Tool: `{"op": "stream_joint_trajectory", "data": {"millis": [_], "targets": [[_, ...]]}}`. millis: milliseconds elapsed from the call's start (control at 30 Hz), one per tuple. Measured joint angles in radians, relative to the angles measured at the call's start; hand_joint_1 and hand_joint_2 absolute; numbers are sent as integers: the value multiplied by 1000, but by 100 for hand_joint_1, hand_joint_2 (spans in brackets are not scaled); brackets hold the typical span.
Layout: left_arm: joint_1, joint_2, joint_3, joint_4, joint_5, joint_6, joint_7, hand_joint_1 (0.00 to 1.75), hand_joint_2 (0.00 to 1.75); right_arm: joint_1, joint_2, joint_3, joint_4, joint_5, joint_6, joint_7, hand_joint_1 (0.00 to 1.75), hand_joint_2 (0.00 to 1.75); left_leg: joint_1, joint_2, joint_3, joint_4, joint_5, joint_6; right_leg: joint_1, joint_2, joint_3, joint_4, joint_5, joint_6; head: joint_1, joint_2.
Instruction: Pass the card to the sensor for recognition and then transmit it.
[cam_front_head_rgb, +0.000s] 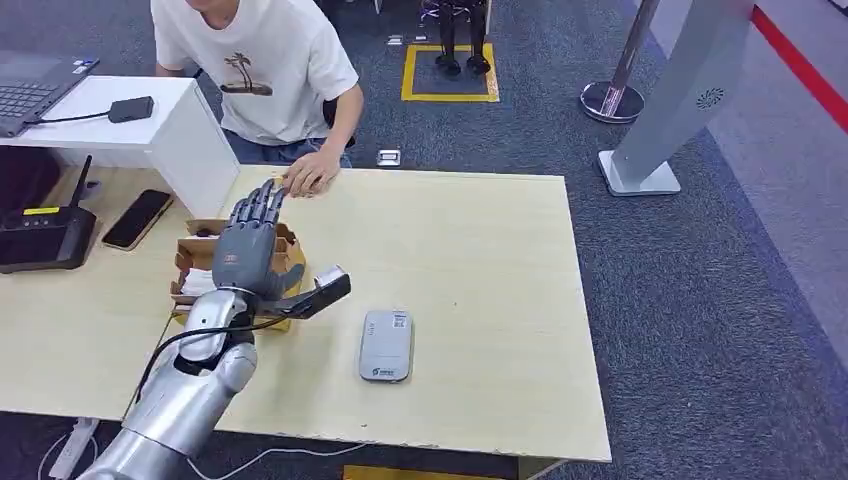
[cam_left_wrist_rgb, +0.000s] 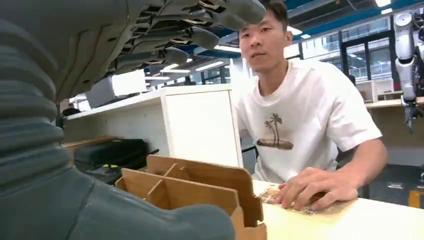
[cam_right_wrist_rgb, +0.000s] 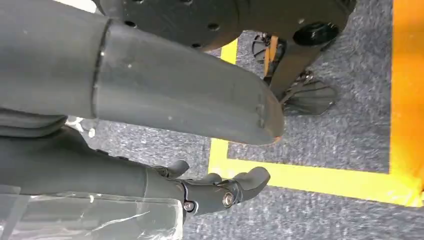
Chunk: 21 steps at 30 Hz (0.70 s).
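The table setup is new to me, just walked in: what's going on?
The robot's left hand hovers open above a wooden divided box at the light wooden table's left side, holding nothing. A seated person rests a hand on a card at the far edge. A grey sensor lies mid-table. The right hand hangs over the carpet.

The table (cam_front_head_rgb: 470, 260) is showing pale wood grain, the sensor (cam_front_head_rgb: 386, 345) light grey, the slotted box (cam_left_wrist_rgb: 200, 192) tan. The person's shirt (cam_front_head_rgb: 270, 60) is showing white with a brown palm-tree print. The left hand (cam_front_head_rgb: 250, 245) is appearing dark grey, the floor tape (cam_right_wrist_rgb: 320, 172) yellow.
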Motion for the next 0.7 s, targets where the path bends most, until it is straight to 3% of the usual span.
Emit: {"op": "stream_joint_trajectory", "data": {"millis": [300,500,700], "targets": [[42,11,-15,-18,60,20,-20,0,175,9,0,-36,-2,2,0,25,0,0,0,0,0,0,0,0,0,1,0,0,0,0,0,0],[171,20,22,-126,30,185,3,0,175,10,0,-47,-6,18,7,-18,0,0,0,0,-1,0,-1,0,0,0,0,0,-1,0,0,0],[279,20,66,-212,12,239,5,0,175,9,1,-50,-7,24,15,-24,0,0,0,0,-1,0,-1,0,0,0,0,0,-1,0,0,0]]}}
